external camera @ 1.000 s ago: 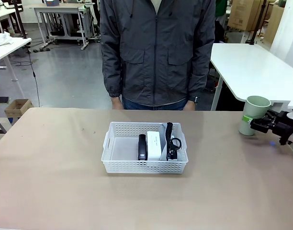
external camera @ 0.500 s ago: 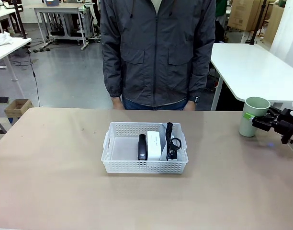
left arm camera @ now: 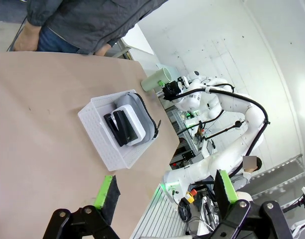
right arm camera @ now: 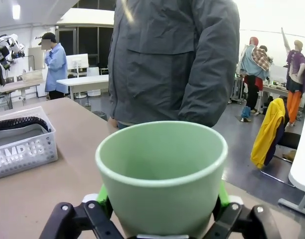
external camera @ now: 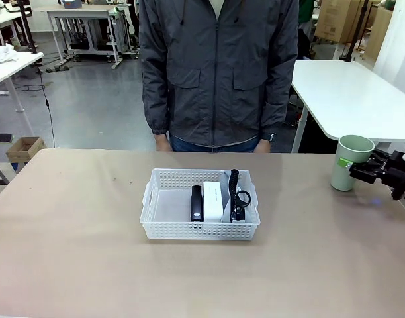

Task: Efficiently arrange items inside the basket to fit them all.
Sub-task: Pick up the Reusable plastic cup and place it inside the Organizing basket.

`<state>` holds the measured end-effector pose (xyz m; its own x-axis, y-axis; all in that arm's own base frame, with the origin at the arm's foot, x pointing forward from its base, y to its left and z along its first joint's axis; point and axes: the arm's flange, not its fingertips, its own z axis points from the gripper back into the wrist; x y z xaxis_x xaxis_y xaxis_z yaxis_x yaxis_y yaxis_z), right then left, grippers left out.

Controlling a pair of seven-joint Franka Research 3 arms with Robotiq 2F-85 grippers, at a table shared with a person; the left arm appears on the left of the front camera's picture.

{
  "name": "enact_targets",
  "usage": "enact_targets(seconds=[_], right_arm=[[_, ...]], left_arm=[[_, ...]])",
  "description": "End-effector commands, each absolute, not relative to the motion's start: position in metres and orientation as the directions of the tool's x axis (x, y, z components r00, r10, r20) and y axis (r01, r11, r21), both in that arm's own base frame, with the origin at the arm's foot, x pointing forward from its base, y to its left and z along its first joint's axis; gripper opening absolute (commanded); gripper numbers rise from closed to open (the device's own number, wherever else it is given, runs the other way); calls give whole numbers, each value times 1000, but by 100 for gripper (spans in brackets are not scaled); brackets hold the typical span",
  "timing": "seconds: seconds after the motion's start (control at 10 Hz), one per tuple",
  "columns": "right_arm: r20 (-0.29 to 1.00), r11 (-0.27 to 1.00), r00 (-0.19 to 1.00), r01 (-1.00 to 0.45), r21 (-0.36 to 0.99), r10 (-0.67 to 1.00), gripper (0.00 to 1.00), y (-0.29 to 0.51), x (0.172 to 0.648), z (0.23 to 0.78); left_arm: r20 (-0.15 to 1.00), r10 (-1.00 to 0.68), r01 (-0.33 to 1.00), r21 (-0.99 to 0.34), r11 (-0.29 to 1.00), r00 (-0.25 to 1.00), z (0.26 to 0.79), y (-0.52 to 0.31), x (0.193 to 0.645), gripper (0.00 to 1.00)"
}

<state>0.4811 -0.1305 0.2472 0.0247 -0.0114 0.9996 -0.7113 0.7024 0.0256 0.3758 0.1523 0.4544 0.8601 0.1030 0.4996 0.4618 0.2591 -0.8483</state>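
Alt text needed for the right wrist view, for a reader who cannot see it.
A pale green cup sits upright between the green pads of the right claw, which is closed on its sides. Behind it stands a person in a dark grey jacket; at the left edge, the white basket shows a pouch printed "CAMPUS".

A person in a dark grey zip jacket (external camera: 219,73) and blue jeans stands at the far edge of the tan worktop (external camera: 90,252), arms hanging at the sides. Behind, on the grey floor, a small cardboard box (external camera: 25,148) sits at the left near a white table (external camera: 7,65), and a second white table (external camera: 351,96) stands to the right. Stacked brown cartons (external camera: 338,20) fill the far right corner.
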Motion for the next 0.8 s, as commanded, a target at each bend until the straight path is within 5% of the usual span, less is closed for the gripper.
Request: enact_targets(seconds=[0.0, 0.2, 0.3, 0.4, 0.6, 0.7], right_arm=[[998, 725, 57, -688, 15, 34, 0, -127, 457, 285], [985, 701, 156, -711, 59, 75, 0, -121, 423, 340], [980, 721, 199, -679, 143, -7, 33, -123, 406, 365], [976, 734, 215, -656, 173, -38, 47, -123, 389, 382], [909, 774, 374, -517, 367, -181, 47, -109, 356, 407], [819, 600, 516, -581, 550, -250, 47, -103, 335, 415]], left_arm=[[496, 97, 459, -849, 260, 863, 455, 152, 373, 100], [496, 97, 459, -849, 260, 863, 455, 152, 373, 100], [496, 97, 459, -849, 260, 863, 455, 152, 373, 100], [496, 97, 459, -849, 260, 863, 455, 152, 373, 100], [496, 97, 459, -849, 260, 863, 455, 152, 373, 100], [496, 97, 459, -849, 260, 863, 455, 152, 373, 100]])
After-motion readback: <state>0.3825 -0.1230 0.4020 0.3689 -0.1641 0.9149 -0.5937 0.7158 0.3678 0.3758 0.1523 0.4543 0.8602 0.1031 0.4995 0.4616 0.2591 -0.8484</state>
